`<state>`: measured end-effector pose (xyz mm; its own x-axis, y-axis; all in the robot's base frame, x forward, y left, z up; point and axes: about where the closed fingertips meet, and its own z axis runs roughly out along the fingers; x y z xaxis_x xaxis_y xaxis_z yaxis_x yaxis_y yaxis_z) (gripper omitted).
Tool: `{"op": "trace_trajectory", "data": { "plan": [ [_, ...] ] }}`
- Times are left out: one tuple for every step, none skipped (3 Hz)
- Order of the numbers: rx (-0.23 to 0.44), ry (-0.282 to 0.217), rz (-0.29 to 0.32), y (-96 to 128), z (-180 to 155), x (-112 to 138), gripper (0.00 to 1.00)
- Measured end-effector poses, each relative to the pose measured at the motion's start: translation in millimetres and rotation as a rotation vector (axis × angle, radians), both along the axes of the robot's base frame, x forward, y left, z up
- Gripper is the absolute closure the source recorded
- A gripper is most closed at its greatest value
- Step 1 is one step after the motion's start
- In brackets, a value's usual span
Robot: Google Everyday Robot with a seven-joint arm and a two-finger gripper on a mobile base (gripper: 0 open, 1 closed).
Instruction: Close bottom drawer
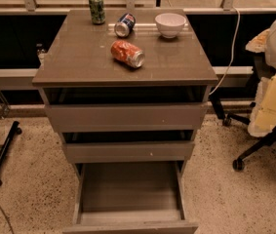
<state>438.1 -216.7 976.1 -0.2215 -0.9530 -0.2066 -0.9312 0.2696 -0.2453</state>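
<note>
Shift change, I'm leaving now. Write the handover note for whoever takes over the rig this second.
Gripper: in view at the right edge, open.
Bottom drawer: pulled far out, its front at the picture's lower edge.
Done: nothing; the drawer is open.
Left: bring the gripper to the drawer front and push it fully in.
Middle drawer and top drawer also stand slightly out.

The gripper is in view at the right edge. The grey cabinet top [79,57] carries a green can [97,8] upright at the back left, a blue can [124,25] on its side, a white bowl [170,24] beside it, and an orange can [128,53] lying nearer the front.
</note>
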Motion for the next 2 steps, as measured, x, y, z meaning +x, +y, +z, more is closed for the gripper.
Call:
{"op": "trace_trajectory", "data": {
  "plan": [
    [0.000, 0.000, 0.000, 0.0, 0.0, 0.0, 0.00],
    [0.000, -0.007, 0.000, 0.4, 1.6, 0.1, 0.07]
  ]
}}
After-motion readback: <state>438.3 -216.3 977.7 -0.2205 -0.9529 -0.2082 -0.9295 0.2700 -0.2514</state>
